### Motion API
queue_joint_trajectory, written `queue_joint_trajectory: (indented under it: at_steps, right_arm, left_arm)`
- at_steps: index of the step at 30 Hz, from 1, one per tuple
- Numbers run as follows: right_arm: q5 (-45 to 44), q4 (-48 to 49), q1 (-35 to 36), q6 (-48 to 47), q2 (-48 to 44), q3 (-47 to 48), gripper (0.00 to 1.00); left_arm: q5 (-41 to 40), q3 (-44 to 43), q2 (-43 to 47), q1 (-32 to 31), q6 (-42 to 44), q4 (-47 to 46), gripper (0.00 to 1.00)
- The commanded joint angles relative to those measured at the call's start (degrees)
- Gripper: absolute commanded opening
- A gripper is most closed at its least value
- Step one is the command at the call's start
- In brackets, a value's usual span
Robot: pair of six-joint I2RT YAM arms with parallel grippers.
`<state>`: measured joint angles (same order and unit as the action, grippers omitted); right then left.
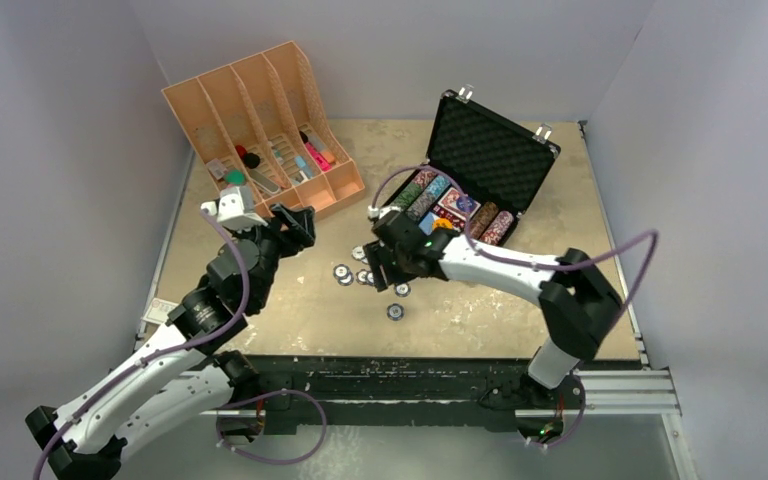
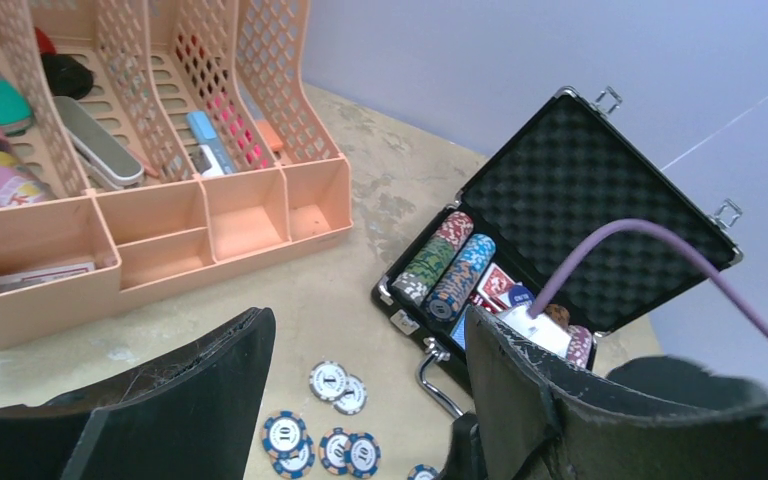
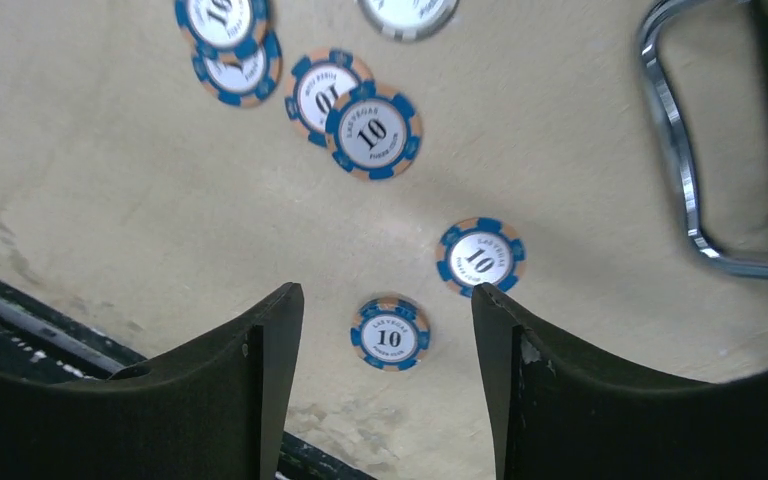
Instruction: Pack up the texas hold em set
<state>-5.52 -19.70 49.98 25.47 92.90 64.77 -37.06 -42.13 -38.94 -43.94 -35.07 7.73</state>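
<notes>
Black briefcase [image 1: 500, 150] open at the far right of the table [image 1: 520, 320]. Foam-lined lid tipped back toward the rear wall, one corner close to the right wall. In the tray, stacked chips [image 1: 430, 195] lying on edge in rows, with cards [image 2: 495, 285] beside them. Silver handle [image 3: 675, 150] sticking out from the near edge of the case, toward the middle of the table.

Loose chips [image 1: 343, 272] scattered flat on the bare tabletop just in front of the handle. Some overlapping in pairs, others lying alone, none touching the case.

Right gripper [image 3: 385, 300] low over that scatter, jaws released and spread wide. One blue-and-tan chip [image 3: 390, 333] flat on the table in the gap, clear of both fingers. A second single chip just beyond the right finger. Dark near edge of the table close behind, at the lower left corner of the right wrist view.

Left gripper [image 2: 365, 330] raised above the table, left of the chips and near the front corner of the orange organiser [image 1: 260, 130]. Jaws released, wide apart, nothing between them.

Organiser at the far left, close to the case, with a bare strip of tabletop between the two. More open surface along the near right, between the chips and the right edge, crossed only by the right arm.
</notes>
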Motion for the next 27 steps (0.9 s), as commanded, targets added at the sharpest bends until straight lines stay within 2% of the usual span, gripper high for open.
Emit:
queue_joint_trajectory:
  at_steps: [1,10,18,21,25,27]
  right_arm:
    - [-7.2,-7.47,3.64,6.67,4.21,4.54,0.66]
    - [-3.61,-11.4,6.86,7.67,8.18,3.62,0.68]
    - [-6.03,-14.49,8.06,9.39,14.28,6.15,0.64]
    - [-5.58,-14.02,8.06,9.48,15.19,5.99,0.57]
    - [-4.96,-14.13,8.04,11.16,15.53,5.77,0.35]
    - [-4.64,-14.37,8.05,11.6,14.92,5.92,0.27]
  left_arm:
    - [-3.79,-2.38,1.16,0.08,-0.27,1.39,0.69]
    - [-4.37,-0.98,1.35,0.04,0.0,0.88,0.69]
    - [-4.25,-0.64,1.02,0.06,0.1,0.8,0.69]
    - [-4.18,-0.56,0.89,0.08,-0.04,0.76,0.69]
    - [-3.87,-0.52,0.59,0.03,-0.26,0.65,0.69]
    - [-3.26,-0.4,0.37,0.06,-0.55,0.62,0.71]
